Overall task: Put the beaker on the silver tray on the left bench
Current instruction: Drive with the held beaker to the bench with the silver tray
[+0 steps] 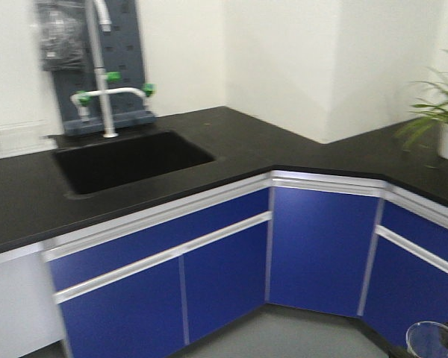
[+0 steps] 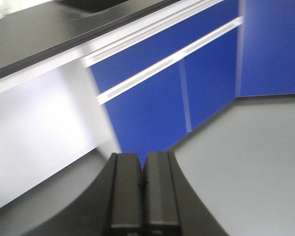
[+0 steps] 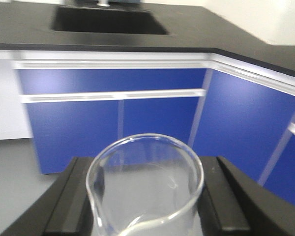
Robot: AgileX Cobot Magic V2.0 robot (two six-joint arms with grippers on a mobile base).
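**Small glass beaker held in the right jaws, by the blue cupboards**

Front view: A black worktop [image 1: 269,142] bends round a corner. A black sink [image 1: 127,160] is set into it at about 10 o'clock. A tall tap [image 1: 103,74] with green knobs stands at the sink's back edge. A green plant [image 1: 440,112] in a white pot stands on the worktop at 3 o'clock. Blue cupboard doors [image 1: 321,246] with silver strips run under the worktop. Down at 5 o'clock, the rim of the beaker [image 1: 433,339] peeps into the corner. It is low, in front of the cupboards and well apart from the worktop.

Left wrist view: This picture is blurry. The left jaws sit at 6 o'clock. Their two black sides are pressed together with nothing between them. Behind them is grey floor [image 2: 255,162]. The blue doors are at 1 o'clock and a white panel [image 2: 34,132] is at 9 o'clock.

Right wrist view: The beaker fills 6 o'clock, clear and round, with its spout at 7 o'clock. The right jaws stand one on each side of it, at 8 and 4 o'clock. They press on the glass and hold it. The sink is far off at 11 o'clock.
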